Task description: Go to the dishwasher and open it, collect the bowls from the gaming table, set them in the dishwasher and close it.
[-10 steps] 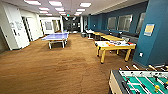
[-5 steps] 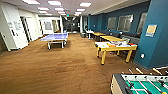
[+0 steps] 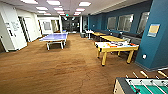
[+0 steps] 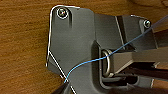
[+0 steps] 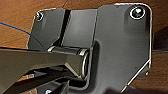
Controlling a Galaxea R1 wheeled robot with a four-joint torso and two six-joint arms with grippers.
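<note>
The gaming table [image 3: 104, 49], with a white top and a yellow wooden rim and legs, stands right of centre in the head view, a few metres ahead by the blue wall. Small coloured things [image 3: 113, 45] lie on its top, too blurred to tell whether they are the bowls. The dishwasher is out of view. Both wrist views look down past the robot's dark plate at brown wood-look floor [image 4: 22, 47] [image 5: 15, 15].
A table-football table [image 3: 140, 86] with a green field sits close at the lower right. A blue table-tennis table [image 3: 55, 37] stands left of centre. More yellow tables [image 3: 111, 38] line the blue wall [image 3: 155, 47]. White doors [image 3: 12, 35] are on the left. Brown floor [image 3: 57, 70] lies ahead.
The whole head picture has shifted slightly: the camera has moved forward, and the table-football table sits lower in the corner. Nothing in the room has moved.
</note>
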